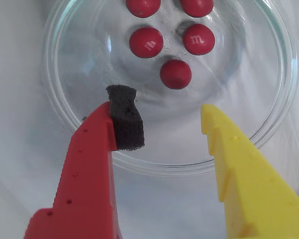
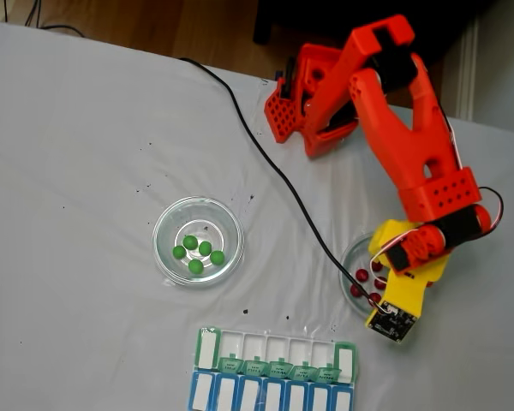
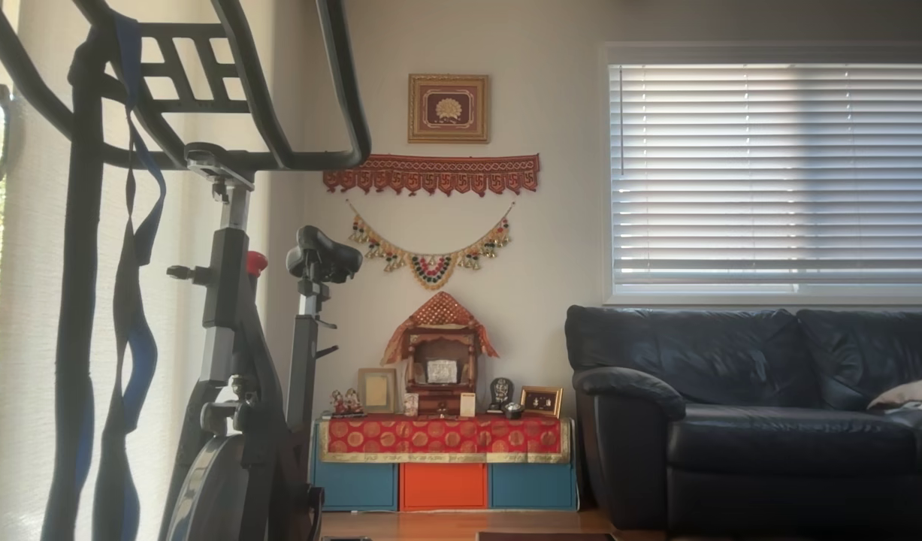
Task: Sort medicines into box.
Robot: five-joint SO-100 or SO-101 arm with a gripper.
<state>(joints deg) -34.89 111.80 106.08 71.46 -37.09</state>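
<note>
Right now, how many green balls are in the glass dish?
5, all inside the left glass dish in the fixed view: one at far left, one upper, one centre, one lower, one right. None looks hidden.

Glossy dark red round medicines (image 1: 146,42) lie in a clear, smooth round glass dish (image 1: 79,119). The red and yellow matt plastic fingers (image 1: 89,169) carry a rough black foam pad (image 1: 124,119). White matt cloth covers the bench (image 2: 86,154).
</note>
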